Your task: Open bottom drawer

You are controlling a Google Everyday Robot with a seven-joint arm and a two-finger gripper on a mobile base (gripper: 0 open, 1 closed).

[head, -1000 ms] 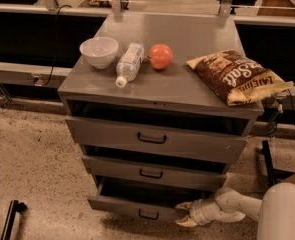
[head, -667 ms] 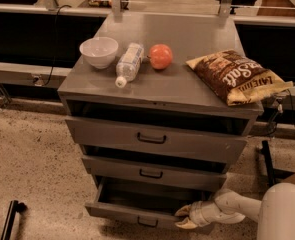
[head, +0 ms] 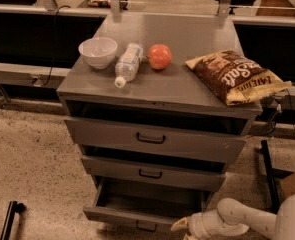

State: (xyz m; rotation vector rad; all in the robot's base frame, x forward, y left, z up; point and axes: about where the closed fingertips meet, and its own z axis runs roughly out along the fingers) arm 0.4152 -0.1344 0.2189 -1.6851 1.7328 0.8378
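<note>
On the grey cabinet top (head: pixel 187 91), a white bowl (head: pixel 98 51) sits at the left. A clear water bottle (head: pixel 127 63) lies on its side just right of it, cap toward the near edge. A round orange-red fruit (head: pixel 159 56) rests beside the bottle. A brown chip bag (head: pixel 234 76) lies at the right, overhanging the edge. Speckled floor (head: pixel 32 174) spreads to the left. The gripper (head: pixel 183 228) is low at the cabinet's near right foot.

Bottom drawer (head: pixel 123 215) pulled out, grey tray showing, gripper (head: pixel 183 229) by its front.
</note>
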